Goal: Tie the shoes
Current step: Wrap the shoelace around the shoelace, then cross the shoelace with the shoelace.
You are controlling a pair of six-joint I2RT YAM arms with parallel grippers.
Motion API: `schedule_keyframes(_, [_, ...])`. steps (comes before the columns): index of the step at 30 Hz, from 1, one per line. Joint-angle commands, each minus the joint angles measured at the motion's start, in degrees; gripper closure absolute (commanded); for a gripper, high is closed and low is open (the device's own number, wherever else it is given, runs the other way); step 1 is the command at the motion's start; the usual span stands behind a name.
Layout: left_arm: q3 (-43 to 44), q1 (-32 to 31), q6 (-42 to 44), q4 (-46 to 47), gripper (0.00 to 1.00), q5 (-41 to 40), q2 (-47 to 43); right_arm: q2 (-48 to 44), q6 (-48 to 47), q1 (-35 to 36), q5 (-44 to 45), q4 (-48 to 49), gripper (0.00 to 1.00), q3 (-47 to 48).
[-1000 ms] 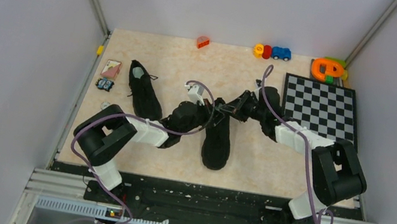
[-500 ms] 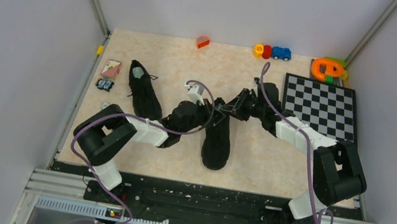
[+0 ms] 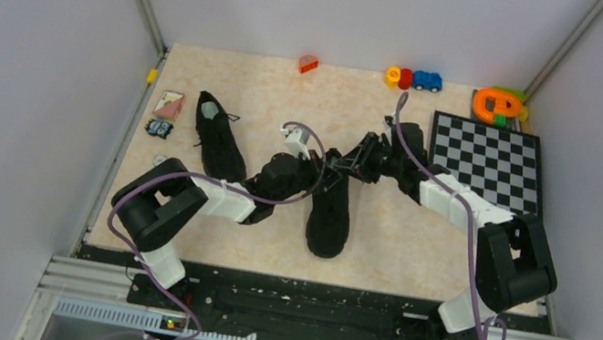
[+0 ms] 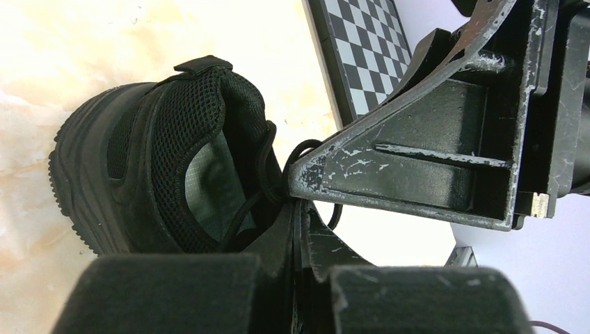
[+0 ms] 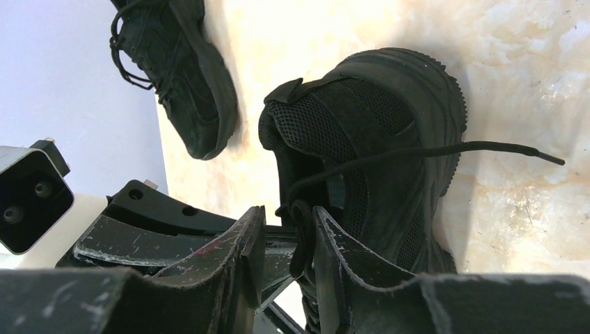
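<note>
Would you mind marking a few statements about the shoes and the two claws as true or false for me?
1. The left claw and the right claw meet at the opening of the middle shoe. True.
2. The other shoe lies on the chessboard. False: it lies on the table, left of the middle shoe.
3. The right claw's jaws stand apart, with a lace running down between them. True.
4. The left claw is wide open. False: it is shut.
</note>
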Motion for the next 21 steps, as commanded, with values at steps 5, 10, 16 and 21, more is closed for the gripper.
schedule_keyframes(5, [-1.08, -0.04, 0.3, -0.86, 1.0, 2.07, -0.48, -2.15, -1.91, -1.61, -4.48, -2.34, 0.65, 3.84])
schedule_keyframes(10, [-1.11, 0.13, 0.08, -0.86, 1.0, 2.49, -0.51, -2.71, -2.73, -3.06, -7.27, -3.26, 0.61, 3.83])
schedule_keyframes(16, [-1.22, 0.22, 0.19, -0.86, 1.0, 2.48, -0.82, -2.55, -2.63, -4.9, -10.94, -2.63, 0.61, 2.8])
schedule_keyframes(21, [-1.19, 0.22, 0.12, -0.86, 1.0, 2.73, -0.8, -2.9, -2.61, -6.39, -13.16, -1.3, 0.6, 1.88])
